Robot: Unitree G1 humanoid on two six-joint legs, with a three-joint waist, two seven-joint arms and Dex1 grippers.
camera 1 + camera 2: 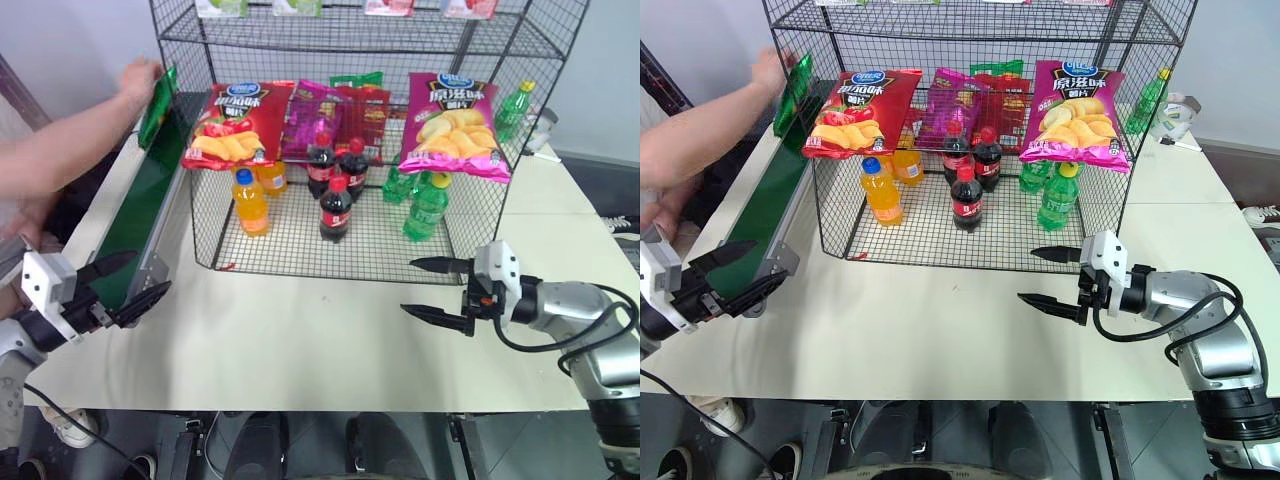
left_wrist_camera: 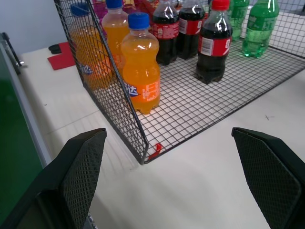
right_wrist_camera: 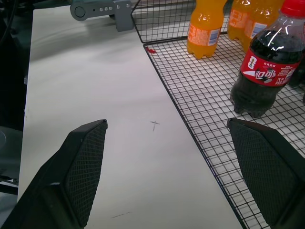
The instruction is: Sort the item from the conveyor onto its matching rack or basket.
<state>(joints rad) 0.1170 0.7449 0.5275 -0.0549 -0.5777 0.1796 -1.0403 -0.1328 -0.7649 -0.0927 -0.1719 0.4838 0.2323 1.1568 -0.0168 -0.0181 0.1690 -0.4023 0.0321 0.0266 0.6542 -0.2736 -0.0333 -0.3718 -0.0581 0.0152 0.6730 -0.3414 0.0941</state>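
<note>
Right now, your left gripper [image 1: 122,280] hangs at the near end of the conveyor [image 1: 135,220], on the left of the scene, with its two black fingers spread wide apart and nothing between them. Your right gripper [image 1: 440,290] hovers over the pale table [image 1: 300,340] on the right, just in front of the rack [image 1: 350,150], its fingers likewise parted and empty. You can see the same in the wrist views: each pair of fingers stands well apart over bare tabletop beside the mesh floor of the rack.

Look to the far end of the conveyor for the green crisp bag [image 1: 157,105]. It stands on edge there, tilted, and a person's hand [image 1: 138,80] is touching its upper part; the person's arm reaches in from the left. The bag is well apart from both of your grippers.

On the rack's middle tier you have a red crisp bag [image 1: 235,125] at the left, smaller packets in the centre and a pink crisp bag [image 1: 455,125] at the right. On the bottom tier stand orange bottles [image 1: 250,200], cola bottles [image 1: 336,208] and green bottles [image 1: 427,205].
</note>
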